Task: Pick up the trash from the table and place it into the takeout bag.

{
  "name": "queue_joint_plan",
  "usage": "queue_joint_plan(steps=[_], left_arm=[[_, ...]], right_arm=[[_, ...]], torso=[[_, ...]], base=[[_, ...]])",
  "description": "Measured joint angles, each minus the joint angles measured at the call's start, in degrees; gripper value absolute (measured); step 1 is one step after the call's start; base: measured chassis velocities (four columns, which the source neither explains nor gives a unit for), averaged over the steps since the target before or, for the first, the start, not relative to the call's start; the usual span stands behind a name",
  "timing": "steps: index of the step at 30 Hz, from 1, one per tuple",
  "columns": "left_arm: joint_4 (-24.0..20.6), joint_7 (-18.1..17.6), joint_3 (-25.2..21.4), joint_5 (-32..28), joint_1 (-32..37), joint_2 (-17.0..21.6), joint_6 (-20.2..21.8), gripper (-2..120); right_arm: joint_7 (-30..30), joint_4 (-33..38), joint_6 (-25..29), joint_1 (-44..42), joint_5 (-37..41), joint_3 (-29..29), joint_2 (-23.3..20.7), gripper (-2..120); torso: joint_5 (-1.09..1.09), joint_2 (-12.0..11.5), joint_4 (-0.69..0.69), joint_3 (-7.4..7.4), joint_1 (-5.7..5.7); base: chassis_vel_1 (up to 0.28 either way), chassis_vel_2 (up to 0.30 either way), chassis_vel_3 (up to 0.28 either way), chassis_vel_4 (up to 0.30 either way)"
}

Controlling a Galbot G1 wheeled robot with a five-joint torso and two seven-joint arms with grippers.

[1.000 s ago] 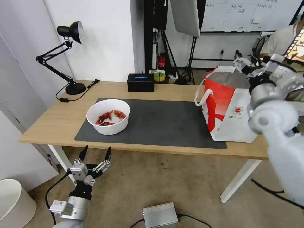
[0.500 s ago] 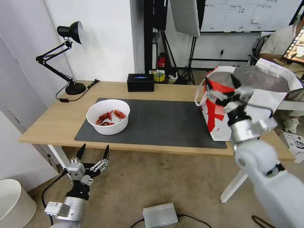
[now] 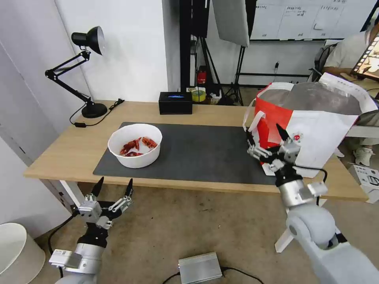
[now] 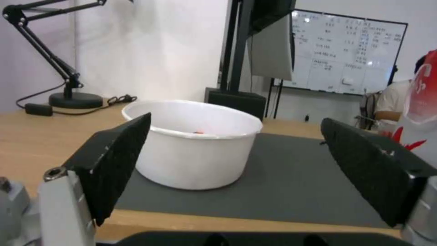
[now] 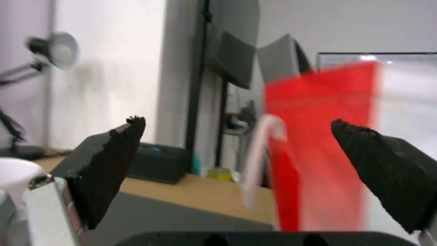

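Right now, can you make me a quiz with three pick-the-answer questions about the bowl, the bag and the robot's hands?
1. Where is the bowl?
A. on the grey mat
B. on the floor
C. inside the bag

2. What colour is the bag's side panel?
A. blue
B. red
C. green

3. How are the left gripper's fingers?
A. shut on the bowl
C. shut on a tissue
B. spread open, holding nothing

Answers:
1. A, the bowl stands on the mat's left part, on the table.
2. B, the panel that faces the bowl is red.
3. B, the left wrist view shows both fingers wide apart, short of the bowl; the right gripper is open too, in front of the bag.
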Motion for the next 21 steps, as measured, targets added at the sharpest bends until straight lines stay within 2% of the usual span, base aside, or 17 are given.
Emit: queue_joint_plan(steps=[6,13,21], left_arm=[[0.4,-0.4,-0.6,-0.2,-0.4,-0.3,0.4,100],[0.5,-3.1,-1.0,0.7,-1.2,-1.0,1.6,100],[0.6,-2.7,-2.3,-0.5,-1.5,0.3,2.1,100]], right_arm=[[0.8,0.2,1.7,-7.1,-2.7,3.5,4.1,100],[2.0,1.3,2.3,-12.4,-4.4,3.5,6.3,100],[5.0,5.6,-0.9,-16.2,-6.5,1.6,8.5,100]], torso=[[0.00,0.0,-0.01,0.00,0.00],[0.00,0.0,-0.01,0.00,0.00],[0.00,0.0,0.00,0.00,-0.01]], base=[[0.000,0.000,0.000,0.000],[0.000,0.000,0.000,0.000],[0.000,0.000,0.000,0.000]])
